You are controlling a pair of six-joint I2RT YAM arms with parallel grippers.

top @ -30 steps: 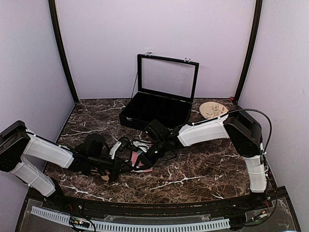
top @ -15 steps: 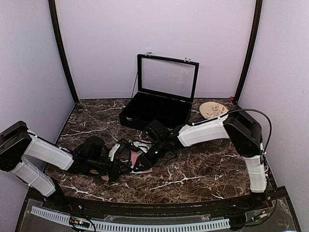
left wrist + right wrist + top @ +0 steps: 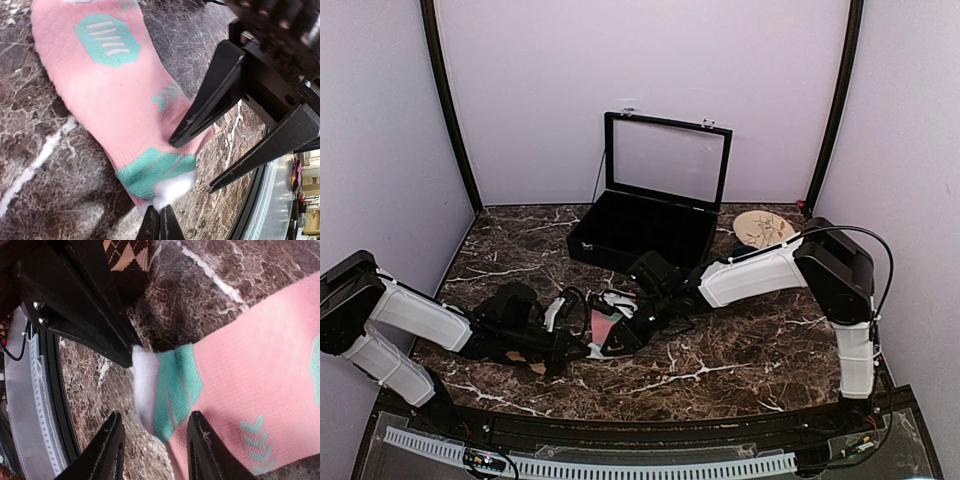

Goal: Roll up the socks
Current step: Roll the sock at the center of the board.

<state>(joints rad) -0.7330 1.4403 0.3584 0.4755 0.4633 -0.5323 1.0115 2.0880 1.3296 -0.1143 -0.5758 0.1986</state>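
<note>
The pink sock (image 3: 115, 100) is pinched by the closed left gripper (image 3: 160, 225), bottom centre. The right gripper's (image 3: 155, 416) jaws are spread apart.

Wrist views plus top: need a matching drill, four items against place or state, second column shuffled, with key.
Items
1. left gripper
2. right gripper
3. brown sock
4. case

Place or state
A. lid raised, at the back of the table
B. jaws open, at the toe end of the pink sock
C. jaws shut on the pink sock's white toe
D. argyle pattern, partly hidden by the left gripper

Pairs: 1-C, 2-B, 3-D, 4-A
</note>
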